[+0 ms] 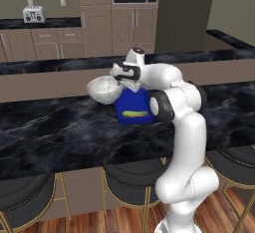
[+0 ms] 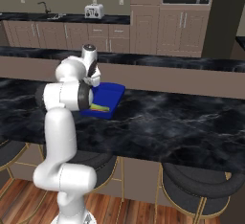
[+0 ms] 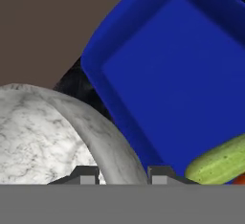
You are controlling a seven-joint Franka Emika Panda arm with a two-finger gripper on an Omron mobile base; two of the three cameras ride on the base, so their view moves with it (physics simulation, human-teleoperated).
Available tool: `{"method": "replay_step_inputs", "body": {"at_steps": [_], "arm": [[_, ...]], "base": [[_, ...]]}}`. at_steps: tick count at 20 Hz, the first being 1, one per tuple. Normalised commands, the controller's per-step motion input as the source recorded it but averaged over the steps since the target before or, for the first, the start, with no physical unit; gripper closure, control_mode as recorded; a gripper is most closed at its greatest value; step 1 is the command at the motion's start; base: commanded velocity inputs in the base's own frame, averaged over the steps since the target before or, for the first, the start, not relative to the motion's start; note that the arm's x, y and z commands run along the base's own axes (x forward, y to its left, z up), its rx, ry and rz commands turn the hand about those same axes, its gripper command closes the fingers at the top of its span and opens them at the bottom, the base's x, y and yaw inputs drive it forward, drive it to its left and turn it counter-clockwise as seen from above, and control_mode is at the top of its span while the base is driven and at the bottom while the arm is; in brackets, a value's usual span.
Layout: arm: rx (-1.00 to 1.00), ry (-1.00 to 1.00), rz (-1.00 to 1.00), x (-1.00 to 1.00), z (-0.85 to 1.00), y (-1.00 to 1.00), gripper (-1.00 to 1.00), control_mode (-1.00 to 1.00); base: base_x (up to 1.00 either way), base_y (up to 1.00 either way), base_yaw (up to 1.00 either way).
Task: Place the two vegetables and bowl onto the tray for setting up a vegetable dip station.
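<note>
The fingers [image 3: 122, 174] are clamped on the rim of the marbled white bowl [image 1: 105, 88], held above the counter [image 1: 60, 127]. Just beyond the fingers lies the blue tray [image 3: 191, 65], holding the yellow-green vegetable [image 3: 217, 161] and an orange piece [image 3: 239, 179].

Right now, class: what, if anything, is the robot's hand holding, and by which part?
The hand holds the marbled white bowl by its rim, one finger inside and one outside the wall, lifted beside the blue tray.
</note>
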Motion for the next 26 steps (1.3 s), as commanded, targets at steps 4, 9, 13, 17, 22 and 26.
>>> {"method": "replay_step_inputs", "body": {"at_steps": [4,9,13,17,22,26], "arm": [[0.09,0.00,0.00,-0.04,0.00,-0.50,1.00,-1.00],[0.08,0.00,0.00,-0.02,0.00,-0.54,1.00,-1.00],[0.07,0.00,0.00,-0.01,0.00,-0.48,1.00,-1.00],[0.05,0.00,0.00,0.00,0.00,-0.42,1.00,-1.00],[0.00,0.00,0.00,0.00,0.00,-0.31,1.00,-1.00],[0.00,0.00,0.00,0.00,0.00,-0.29,1.00,-1.00]], "base": [[0.00,0.00,0.00],[0.00,0.00,0.00],[0.00,0.00,0.00],[0.00,0.00,0.00],[0.00,0.00,0.00],[0.00,0.00,0.00]]}}
